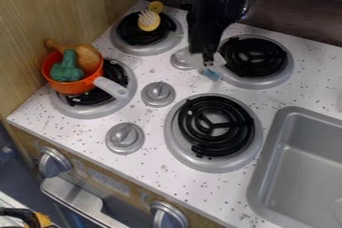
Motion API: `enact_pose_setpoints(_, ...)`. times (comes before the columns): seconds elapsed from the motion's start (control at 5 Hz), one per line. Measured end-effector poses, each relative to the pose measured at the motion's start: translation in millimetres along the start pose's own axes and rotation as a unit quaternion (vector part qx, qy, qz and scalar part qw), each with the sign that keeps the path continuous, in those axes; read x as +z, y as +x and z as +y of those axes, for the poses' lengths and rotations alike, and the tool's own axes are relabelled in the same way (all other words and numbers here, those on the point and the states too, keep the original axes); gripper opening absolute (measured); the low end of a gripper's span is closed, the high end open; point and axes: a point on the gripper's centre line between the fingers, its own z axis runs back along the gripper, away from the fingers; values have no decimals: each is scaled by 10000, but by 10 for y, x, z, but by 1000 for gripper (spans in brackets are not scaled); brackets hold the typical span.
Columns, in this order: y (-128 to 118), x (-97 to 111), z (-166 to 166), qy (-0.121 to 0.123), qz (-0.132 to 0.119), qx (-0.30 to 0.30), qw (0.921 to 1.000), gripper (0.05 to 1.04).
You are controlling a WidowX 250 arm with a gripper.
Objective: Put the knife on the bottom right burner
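On the far left a wooden wall [60, 17] flanks the stove, and there's the orange pot [75, 86] on the bottom left burner [85, 111], with a green toy [65, 72] and a wooden spoon [87, 58] inside, its pale handle [111, 87] angled out over the black coil. Below, on the wooden front, one gray knob [54, 162] sits above the oven handle [75, 197], and a second front knob [169, 216] is over to the right. Back on the speckled top [160, 167], here's a round dial [125, 138], then the top left burner [136, 49] with a yellow brush [149, 22] lying across it, pale bristles showing. Next comes a middle dial [158, 94], and a rear dial [180, 59] right beside the arm. And here's the black gripper [208, 61], hanging tip down between that rear dial and the top right burner; how far its jaws are apart, or whether they have hold of anything, I can't tell. Just under its tip is a small blue piece [210, 74], maybe part of the knife, though I can't be sure. The bottom right burner [212, 166] lies nearer the camera, bare black coil on top; behind it to the right is the top right burner [258, 83], and finally the gray sink [304, 172].
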Motion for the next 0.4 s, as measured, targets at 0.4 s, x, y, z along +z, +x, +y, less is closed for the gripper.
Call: enact_pose_setpoints(0.4, 102, 23, -396, 269, 290, 454, 9982, 54)
